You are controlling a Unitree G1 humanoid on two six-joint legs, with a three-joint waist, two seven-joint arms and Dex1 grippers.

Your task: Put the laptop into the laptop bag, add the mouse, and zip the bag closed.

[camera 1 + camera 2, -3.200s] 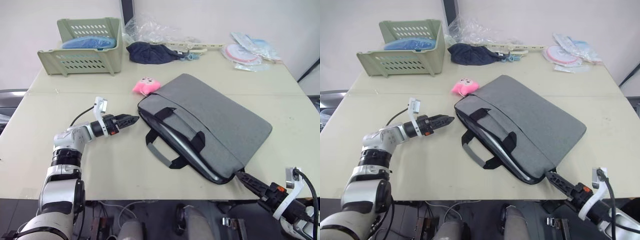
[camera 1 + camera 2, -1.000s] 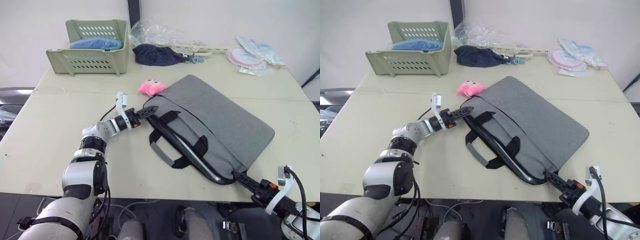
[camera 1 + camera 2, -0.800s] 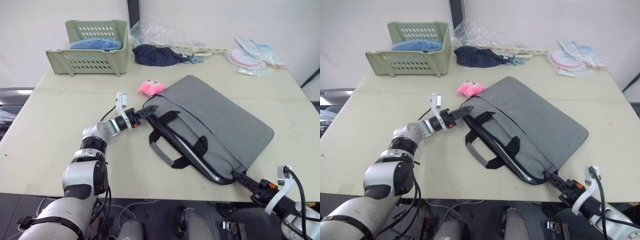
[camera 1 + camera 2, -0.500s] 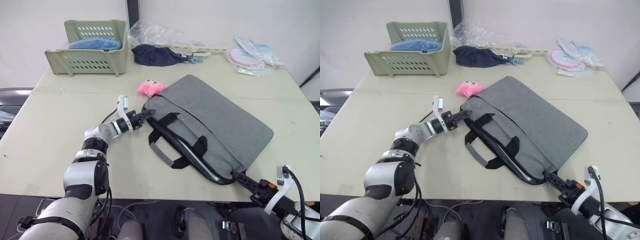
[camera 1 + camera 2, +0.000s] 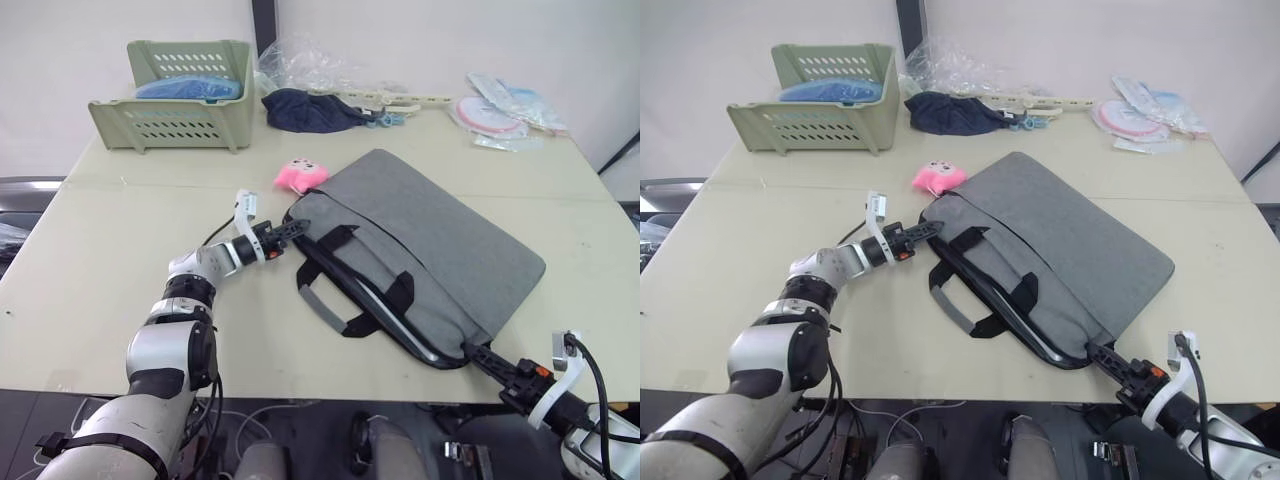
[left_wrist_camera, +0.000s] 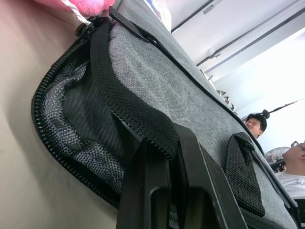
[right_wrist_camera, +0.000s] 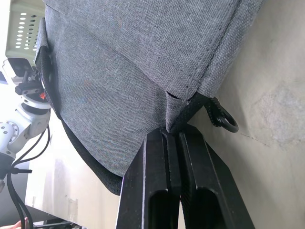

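The left gripper (image 5: 291, 228) is clamped on the bag (image 5: 430, 250) at its far corner; the right gripper (image 5: 1102, 358) pinches its near corner at the table's (image 5: 100, 250) front edge.

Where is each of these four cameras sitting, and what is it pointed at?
Left eye: on the head, looking down at the laptop bag; left gripper and right gripper show.
Right eye: beside it, same scene.
Left wrist: along the left gripper, pinching the bag's far corner.
Right wrist: along the right gripper, pinching its near corner.
Shared: the bag.
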